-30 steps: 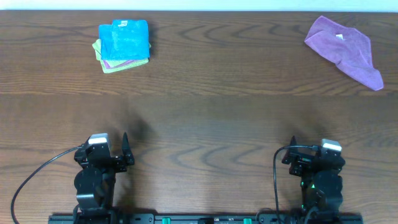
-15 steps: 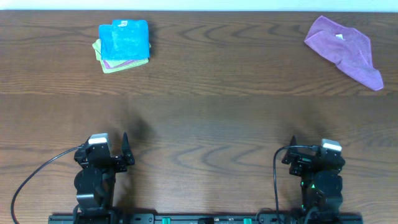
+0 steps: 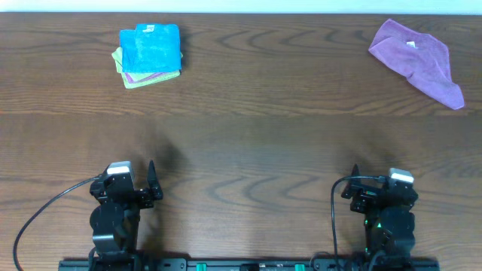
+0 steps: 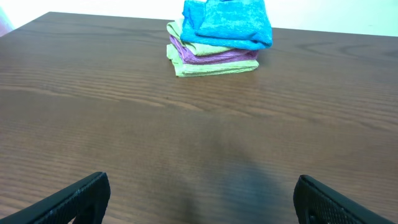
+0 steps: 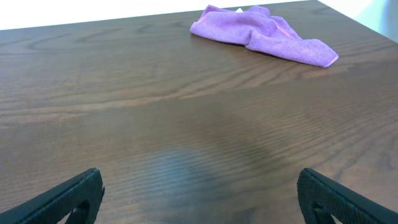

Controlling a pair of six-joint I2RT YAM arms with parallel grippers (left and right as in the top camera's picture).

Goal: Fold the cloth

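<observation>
The sky-blue cloth (image 3: 151,47) lies folded on top of a small stack at the far left of the table, a white tag at its far edge. In the left wrist view the cloth (image 4: 227,23) sits far ahead, over a purple layer and a lime-green one. My left gripper (image 3: 134,179) rests near the front edge, open, its fingers (image 4: 81,198) wide apart over bare wood. My right gripper (image 3: 376,182) sits at the front right, also open and holding nothing, as the right wrist view of the gripper (image 5: 200,196) shows.
A crumpled purple cloth (image 3: 419,60) lies at the far right, and the right wrist view has this purple cloth (image 5: 264,34) well ahead. The dark wooden table (image 3: 248,143) stretches between both arms and the cloths. A black cable (image 3: 41,214) loops beside the left arm.
</observation>
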